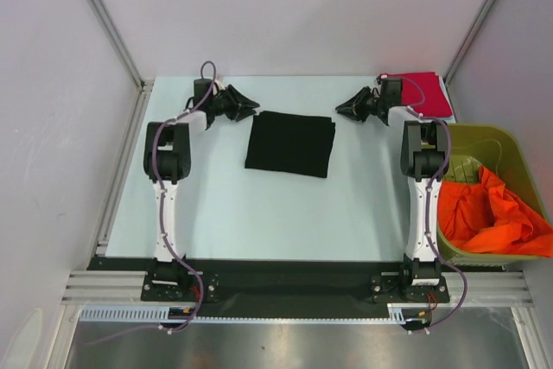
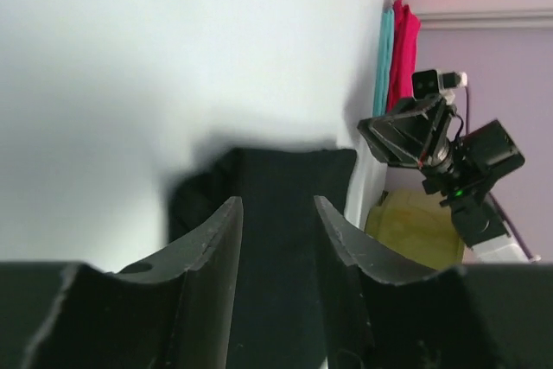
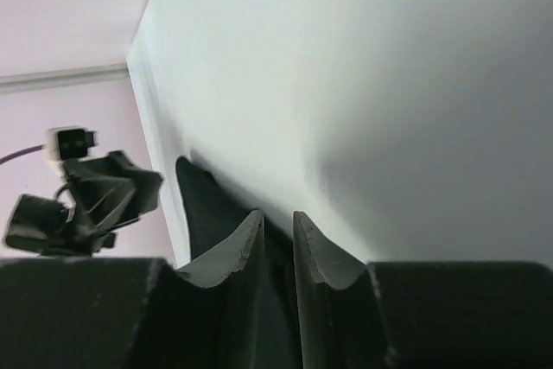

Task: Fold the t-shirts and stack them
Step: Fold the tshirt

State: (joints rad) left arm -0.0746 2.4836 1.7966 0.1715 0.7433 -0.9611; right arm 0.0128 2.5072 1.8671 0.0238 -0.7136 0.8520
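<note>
Covering the left end of the red t-shirt [image 1: 428,92], the right arm's wrist hides part of it at the tabletop's [image 1: 259,213] far right corner. The orange t-shirt [image 1: 492,213] lies crumpled in the olive bin [image 1: 492,137] at the right edge, spilling over the near rim, clipped by the frame. The black t-shirt [image 1: 289,143] lies folded flat, mid-tabletop toward the far edge, long axis left-to-right, slightly skewed. The top view shows all 3 shirts; the right wrist view gives only a dark wedge of the black one. Left gripper [image 1: 252,108]: 2 fingers spread, nothing between, just off the black shirt's far left corner. Right gripper [image 1: 340,108]: narrow gap, empty, near its far right corner.
</note>
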